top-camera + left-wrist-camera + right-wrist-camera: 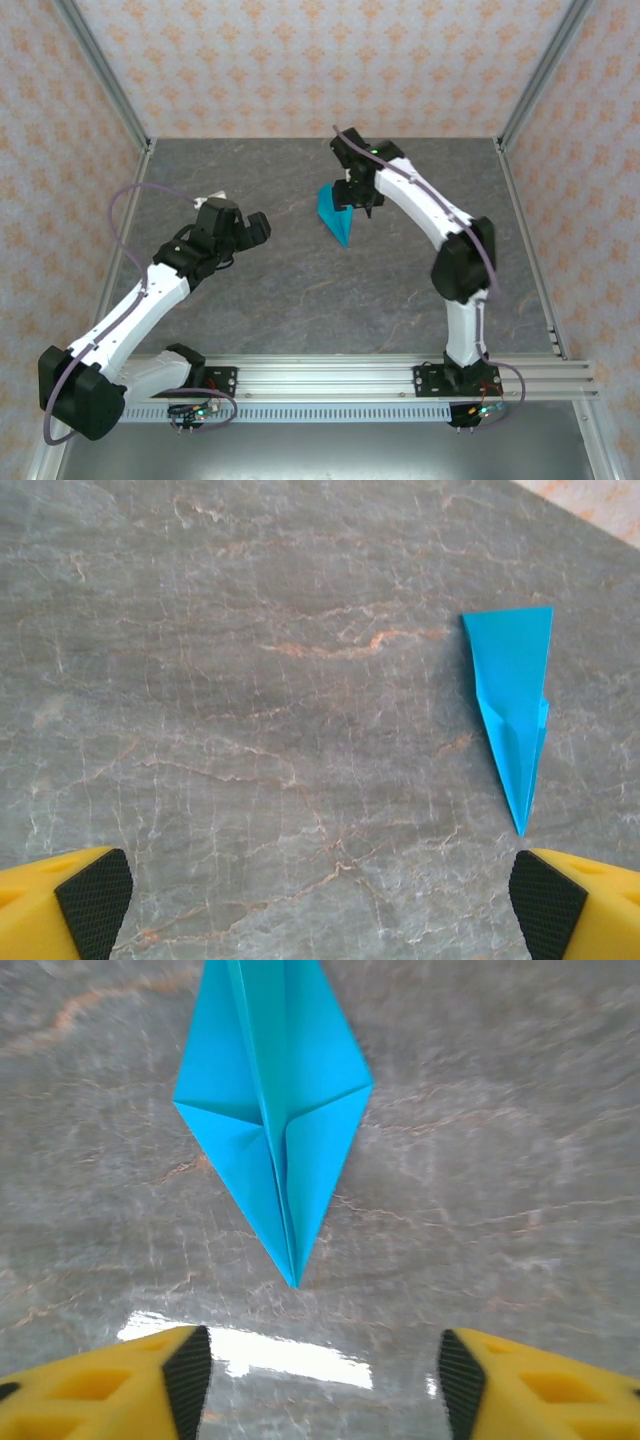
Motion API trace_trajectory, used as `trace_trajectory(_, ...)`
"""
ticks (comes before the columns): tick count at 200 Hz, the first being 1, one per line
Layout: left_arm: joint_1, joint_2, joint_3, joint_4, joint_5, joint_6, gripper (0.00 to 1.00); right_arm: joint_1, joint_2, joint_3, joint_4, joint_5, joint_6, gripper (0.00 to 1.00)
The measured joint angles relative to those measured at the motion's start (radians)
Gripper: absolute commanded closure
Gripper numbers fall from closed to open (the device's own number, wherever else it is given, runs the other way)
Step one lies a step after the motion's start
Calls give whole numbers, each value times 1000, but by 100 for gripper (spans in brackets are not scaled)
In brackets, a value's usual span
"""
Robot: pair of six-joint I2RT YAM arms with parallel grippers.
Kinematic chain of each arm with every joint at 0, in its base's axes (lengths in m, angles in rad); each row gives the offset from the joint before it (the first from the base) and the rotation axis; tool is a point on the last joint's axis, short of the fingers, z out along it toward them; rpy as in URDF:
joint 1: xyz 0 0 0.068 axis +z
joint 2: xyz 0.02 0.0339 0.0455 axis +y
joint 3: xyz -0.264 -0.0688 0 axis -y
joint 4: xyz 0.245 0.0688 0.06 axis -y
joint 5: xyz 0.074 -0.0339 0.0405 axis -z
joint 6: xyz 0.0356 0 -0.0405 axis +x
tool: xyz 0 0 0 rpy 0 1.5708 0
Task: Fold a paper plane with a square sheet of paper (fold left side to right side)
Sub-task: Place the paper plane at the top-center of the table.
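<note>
The paper plane (335,212) lies flat on the grey marbled table (300,290), toward the far middle, with its sharp tip pointing to the near edge. We see the right gripper (325,1380) just beside it, fingers spread and empty. The left gripper (320,905) is well apart, its fingers also spread.

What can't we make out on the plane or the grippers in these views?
1. Top external: the right gripper covers part of the paper plane at its far right edge; creases are too small to read.
2. Right wrist: the plane's wide end is cut off by the top edge; glare washes out the table by the fingers.
3. Left wrist: the left gripper is cut off by the bottom edge past its pads.
</note>
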Motion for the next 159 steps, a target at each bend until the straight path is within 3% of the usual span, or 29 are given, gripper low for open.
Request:
trace_trajectory(37, 33, 0, 15, -6, 0, 7, 0, -31, -296, -249, 137, 72, -17, 15)
trace_trajectory(70, 45, -3, 15, -30, -34, 16, 0, -132, -528, -546, 280, 108, 3, 0)
trace_trajectory(119, 50, -30, 14, -37, -183, 31, 0, -311, -800, -966, 484, 118, 66, 0)
trace_trajectory(159, 52, -31, -27, 5, -373, 54, 0, -441, -861, -1155, 645, 172, 81, 0)
